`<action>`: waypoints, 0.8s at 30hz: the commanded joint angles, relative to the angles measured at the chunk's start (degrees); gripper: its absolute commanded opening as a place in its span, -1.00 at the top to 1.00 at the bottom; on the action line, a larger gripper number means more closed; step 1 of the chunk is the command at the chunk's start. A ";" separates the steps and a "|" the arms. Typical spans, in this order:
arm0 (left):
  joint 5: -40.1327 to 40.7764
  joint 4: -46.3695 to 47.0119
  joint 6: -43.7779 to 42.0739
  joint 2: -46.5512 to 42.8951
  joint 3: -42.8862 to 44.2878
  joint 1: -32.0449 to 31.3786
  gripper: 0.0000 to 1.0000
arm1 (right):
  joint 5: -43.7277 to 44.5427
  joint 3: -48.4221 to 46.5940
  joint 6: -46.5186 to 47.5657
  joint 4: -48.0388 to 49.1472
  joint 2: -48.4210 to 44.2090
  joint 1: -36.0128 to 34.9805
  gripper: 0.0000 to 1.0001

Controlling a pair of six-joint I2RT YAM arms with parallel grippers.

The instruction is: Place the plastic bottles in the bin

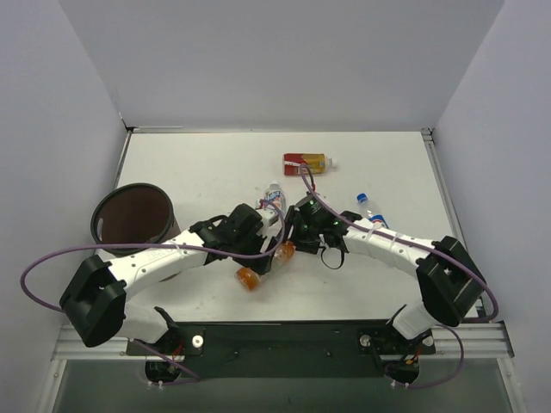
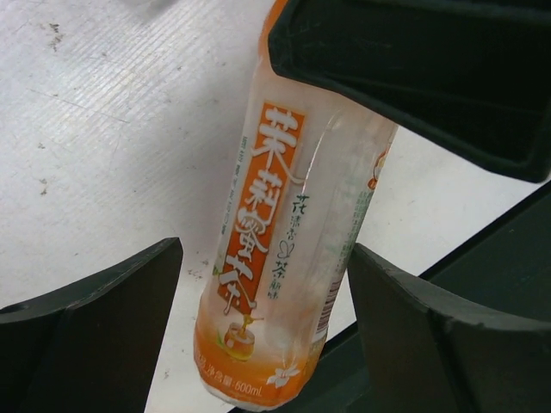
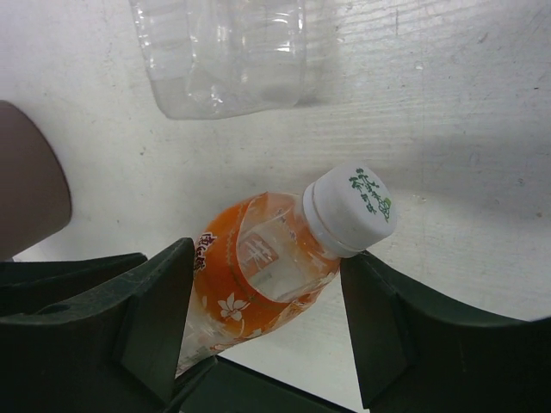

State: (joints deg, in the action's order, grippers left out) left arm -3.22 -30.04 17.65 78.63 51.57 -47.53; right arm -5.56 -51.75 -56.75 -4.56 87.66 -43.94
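An orange bottle (image 1: 250, 275) with a white cap (image 3: 349, 211) lies slanted between my two arms near the table's middle. My right gripper (image 3: 269, 254) is shut on its shoulder and cap end. My left gripper (image 2: 267, 249) stands open around the orange bottle's (image 2: 275, 258) lower body, with a gap on the left side. The clear white-labelled bottle (image 1: 274, 196) lies just behind the grippers, its body showing in the right wrist view (image 3: 224, 52). A red-and-yellow-labelled bottle (image 1: 307, 162) lies farther back. A blue-capped bottle (image 1: 372, 209) lies beside my right forearm. The bin (image 1: 131, 215) stands at the left.
White walls close off the table at the back and on both sides. My left forearm (image 1: 155, 262) runs right past the bin's front. Purple cables loop off both arms. My right gripper's dark body (image 2: 413, 77) fills the upper right of the left wrist view.
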 commanded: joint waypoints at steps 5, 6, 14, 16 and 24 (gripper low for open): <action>-2.93 2.62 -0.25 -1.37 3.27 -0.11 0.16 | -0.77 -4.24 2.61 -3.61 -5.30 -0.35 0.95; -2.84 2.62 -0.07 -1.55 3.53 -0.11 0.33 | -0.77 -4.50 2.78 -4.14 -5.39 -0.35 0.89; 2.42 1.66 2.12 -6.29 4.68 0.07 1.00 | 5.10 -12.58 8.84 -14.05 -11.10 -0.53 -0.53; 5.83 1.65 2.83 -10.14 5.90 0.15 1.00 | 7.56 -16.45 10.95 -16.53 -14.42 -0.27 -0.67; 32.51 0.77 4.41 -21.05 16.09 0.59 1.00 | 12.15 -18.83 12.89 -20.05 -25.16 3.60 -0.78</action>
State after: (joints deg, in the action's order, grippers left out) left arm 9.76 -31.18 20.88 63.29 60.58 -47.48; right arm 1.80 -70.46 -46.11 -19.90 66.00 -41.89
